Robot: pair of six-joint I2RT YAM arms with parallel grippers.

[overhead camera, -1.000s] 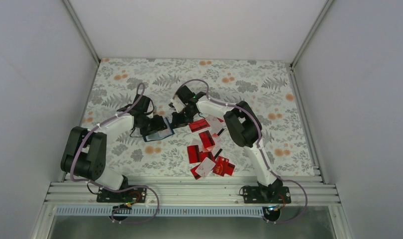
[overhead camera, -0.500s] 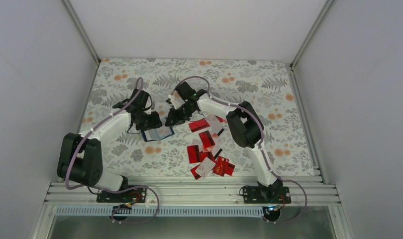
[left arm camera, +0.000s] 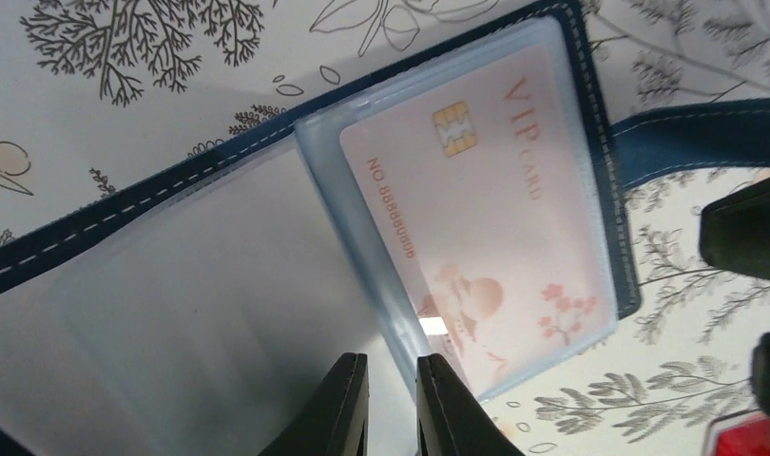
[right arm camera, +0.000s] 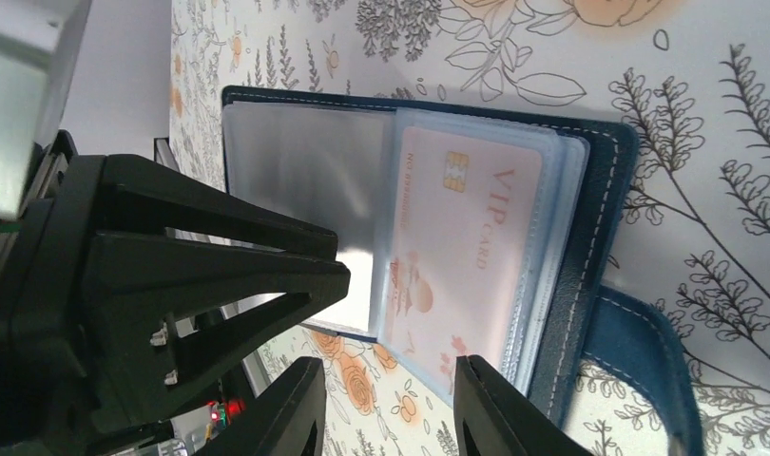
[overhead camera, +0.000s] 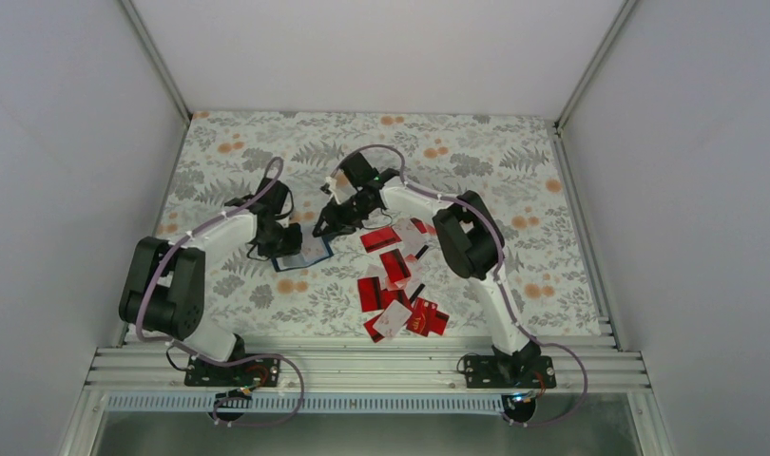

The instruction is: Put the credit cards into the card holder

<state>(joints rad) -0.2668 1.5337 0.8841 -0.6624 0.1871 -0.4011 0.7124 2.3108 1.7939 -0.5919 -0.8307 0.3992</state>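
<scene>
- The card holder (overhead camera: 306,253) lies open on the flowery table (overhead camera: 495,161), with a white VIP card (left arm camera: 495,218) tucked in one of its clear sleeves.
- Left gripper (left arm camera: 393,366) is right over the holder's clear pages. Its jaws are almost together at a sleeve edge, and I can't tell if they're pinching it.
- Right gripper (right arm camera: 391,370) hangs over the holder's edge, jaws spread, nothing in them.
- Loose credit cards (overhead camera: 395,280), mostly red, are piled near the holder on the right gripper's side.

Open navy card holder (left arm camera: 201,275), card (left arm camera: 500,218) inside
</scene>
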